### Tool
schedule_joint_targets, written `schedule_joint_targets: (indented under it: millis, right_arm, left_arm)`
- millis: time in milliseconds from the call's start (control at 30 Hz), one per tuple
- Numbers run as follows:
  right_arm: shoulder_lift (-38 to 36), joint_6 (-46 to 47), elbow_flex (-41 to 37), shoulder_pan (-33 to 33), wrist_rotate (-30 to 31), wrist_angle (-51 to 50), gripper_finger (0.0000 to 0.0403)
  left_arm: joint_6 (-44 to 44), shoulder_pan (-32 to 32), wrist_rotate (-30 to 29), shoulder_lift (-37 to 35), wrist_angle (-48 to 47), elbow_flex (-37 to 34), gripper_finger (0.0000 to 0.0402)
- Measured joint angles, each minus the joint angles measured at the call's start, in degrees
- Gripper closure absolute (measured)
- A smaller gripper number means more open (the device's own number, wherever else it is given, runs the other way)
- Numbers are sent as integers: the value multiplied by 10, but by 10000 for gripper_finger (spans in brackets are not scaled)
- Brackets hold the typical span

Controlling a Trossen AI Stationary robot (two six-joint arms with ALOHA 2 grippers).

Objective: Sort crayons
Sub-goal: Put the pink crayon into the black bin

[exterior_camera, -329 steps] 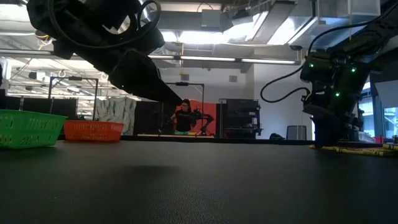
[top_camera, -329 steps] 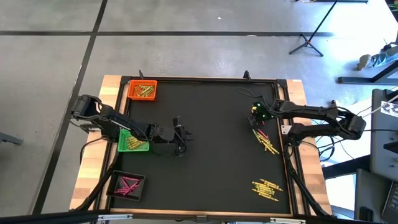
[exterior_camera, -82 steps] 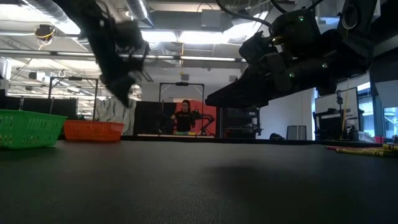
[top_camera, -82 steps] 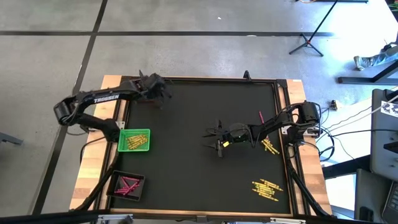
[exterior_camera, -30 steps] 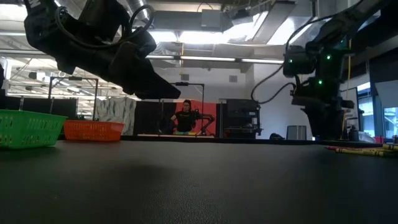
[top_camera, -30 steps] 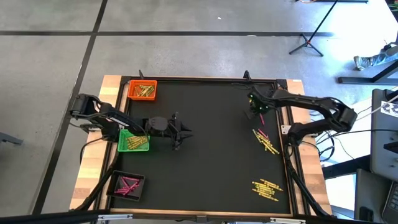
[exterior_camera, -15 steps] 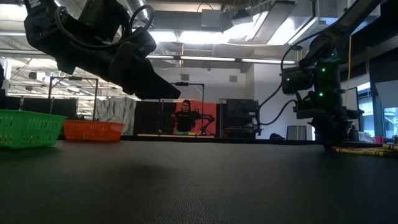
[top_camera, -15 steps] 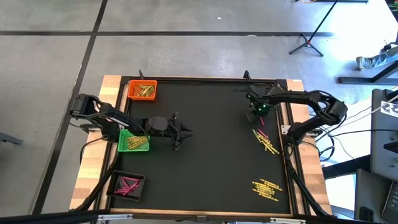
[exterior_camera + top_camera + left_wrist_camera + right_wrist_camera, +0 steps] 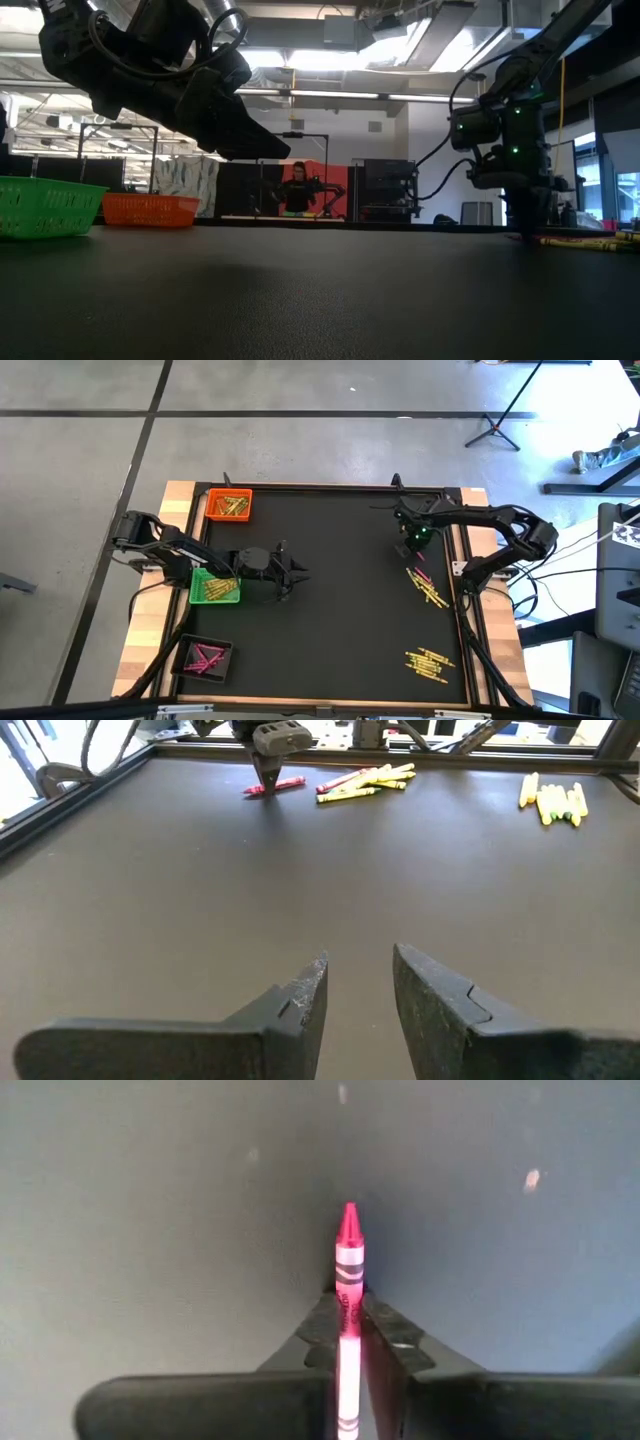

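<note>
My right gripper points down at the mat's far right and is shut on a pink crayon. In the left wrist view it stands on that crayon. Yellow crayons lie loose in two heaps, with a pink one by the heap nearer my right gripper. My left gripper hovers open over the mat beside the green tray, with nothing between its fingers. An orange tray holds orange-gold crayons and a black tray holds pink ones. My right gripper pinches the pink crayon's two long sides between its two fingertips, about midway along it. The fingers come from above, pointing down, one on each side of the crayon. The crayon lies flat on the mat, its pointed tip free ahead of the fingers.
The three trays line the mat's left edge. A raised black frame runs close to my right gripper. The middle of the black mat is bare. Beyond the table a person is seen in the low view.
My right gripper has sunk toward the mat at the far right, turning a little, and now stands with its tips down on the pink crayon. My left arm has kept still.
</note>
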Motion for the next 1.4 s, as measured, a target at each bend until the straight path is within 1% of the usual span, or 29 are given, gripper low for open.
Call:
schedule_joint_targets:
  millis: [67,167,267,400,533,667,833,900,1000,1100,1167,1267,1400]
  right_arm:
    - [-8,-5,9,8,-2,16,377]
    - [-30,-16,14,40,-5,36,383]
    - [-42,-22,14,89,-11,86,391]
    - [-44,-44,12,172,-12,176,388]
    - [-44,-64,-18,248,-12,344,382]
    - [-44,-97,-63,308,-12,532,385]
    - [-29,-123,-110,352,-12,776,387]
    - [-10,-139,-114,366,-12,846,385]
    - [22,-166,-114,381,-12,925,385]
    - [56,-179,-104,391,-15,984,385]
    - [75,-181,-94,395,-27,1007,385]
    - [98,-178,-75,398,-43,1010,385]
    - [119,-176,-48,410,-48,1016,385]
  left_arm:
    - [0,0,0,0,0,0,301]
    - [0,0,0,0,0,0,301]
    - [0,0,0,0,0,0,301]
    - [0,0,3,0,0,0,301]
    - [0,0,-7,0,8,0,301]
    - [-9,0,-17,0,24,0,296]
    - [-57,0,-22,0,31,1,259]
    - [-77,-1,-15,0,35,1,243]
    - [-95,-10,-16,0,57,1,228]
    - [-103,-22,-25,0,90,1,226]
    - [-100,-30,-26,0,105,1,227]
    - [-86,-41,-26,0,121,1,228]
    - [-68,-49,-30,2,120,10,228]
